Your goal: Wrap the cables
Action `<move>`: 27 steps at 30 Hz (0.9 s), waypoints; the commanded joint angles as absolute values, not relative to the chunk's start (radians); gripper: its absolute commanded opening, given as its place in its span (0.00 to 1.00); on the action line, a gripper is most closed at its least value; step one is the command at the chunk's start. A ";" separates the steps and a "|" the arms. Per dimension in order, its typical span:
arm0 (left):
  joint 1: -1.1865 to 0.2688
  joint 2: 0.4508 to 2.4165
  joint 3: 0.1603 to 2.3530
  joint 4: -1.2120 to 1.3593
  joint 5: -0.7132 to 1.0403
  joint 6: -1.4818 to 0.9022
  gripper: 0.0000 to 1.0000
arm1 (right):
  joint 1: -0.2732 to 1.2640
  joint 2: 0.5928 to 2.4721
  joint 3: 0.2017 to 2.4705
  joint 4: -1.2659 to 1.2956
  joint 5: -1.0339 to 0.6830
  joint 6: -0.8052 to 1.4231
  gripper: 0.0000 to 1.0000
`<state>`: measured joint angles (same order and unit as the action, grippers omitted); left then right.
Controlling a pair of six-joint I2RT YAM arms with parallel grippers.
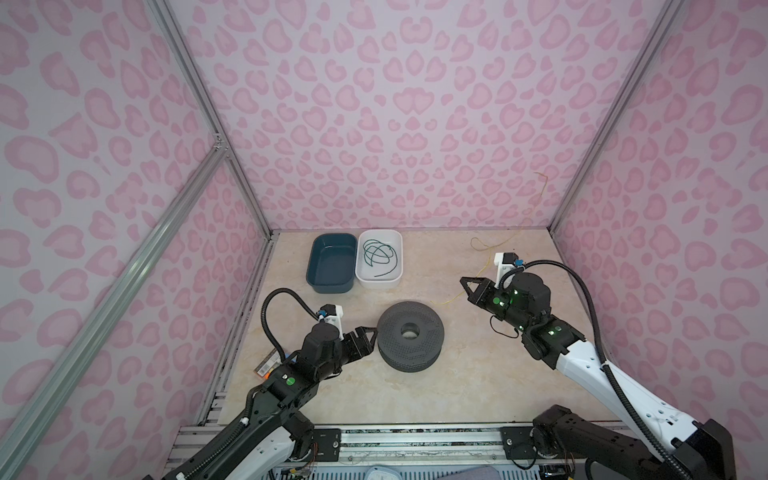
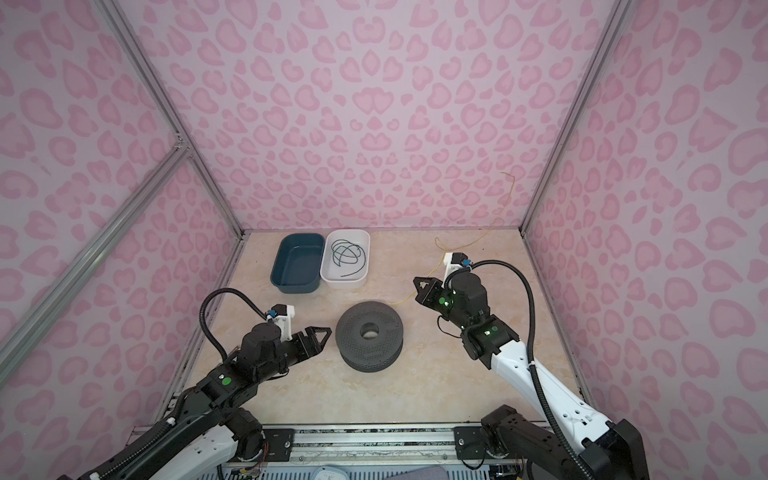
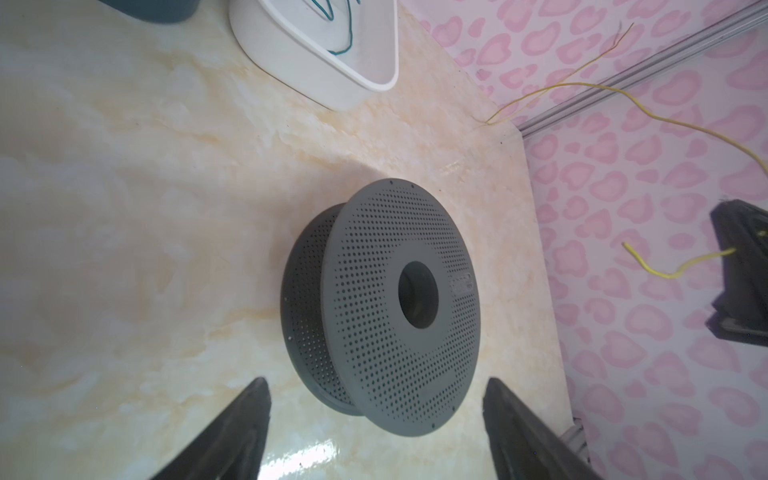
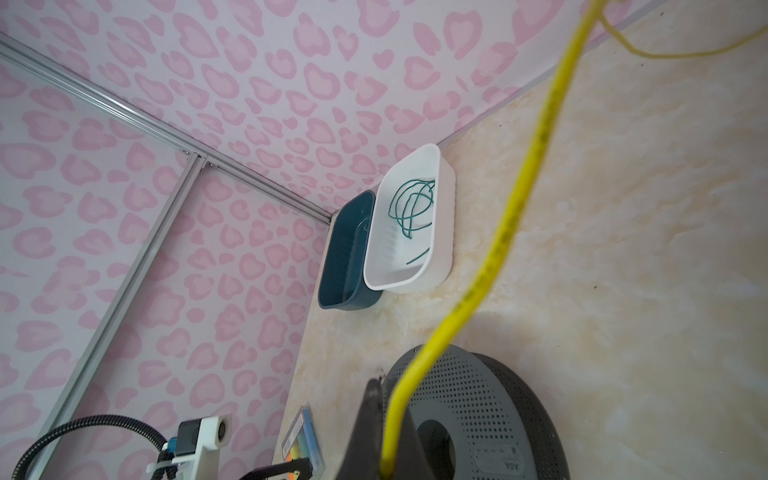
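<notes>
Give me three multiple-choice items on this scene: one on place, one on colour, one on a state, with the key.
1. The green cable lies: A on the table; B in the white bin; C in the blue bin.
2. What the right gripper holds is: A yellow; B green; C red.
3. The left gripper is: A shut on a cable; B shut, empty; C open.
Key: 1 B, its loops sit inside the white bin. 2 A, the yellow cable runs into its shut jaws. 3 C, its fingers stand wide apart.

Soft even light, dim corners, out-of-focus yellow cable (image 4: 504, 232)
</notes>
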<state>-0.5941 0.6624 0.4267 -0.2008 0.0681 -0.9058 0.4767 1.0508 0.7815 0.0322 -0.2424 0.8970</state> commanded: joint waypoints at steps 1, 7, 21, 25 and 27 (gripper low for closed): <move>-0.548 0.659 0.419 -0.070 0.179 -0.917 0.85 | 0.449 1.085 0.806 0.061 -0.285 0.908 0.00; -0.385 0.983 0.382 0.264 0.522 -0.945 0.80 | 0.390 1.174 0.868 0.051 -0.364 0.911 0.00; -0.374 1.347 0.310 0.628 0.605 -0.960 0.70 | 0.356 1.123 0.774 0.084 -0.385 0.927 0.00; -0.377 1.361 0.308 0.699 0.644 -0.956 0.62 | 0.352 1.119 0.797 0.023 -0.405 0.899 0.00; -0.377 1.384 0.318 0.704 0.645 -0.951 0.58 | 0.350 1.111 0.795 0.012 -0.400 0.892 0.00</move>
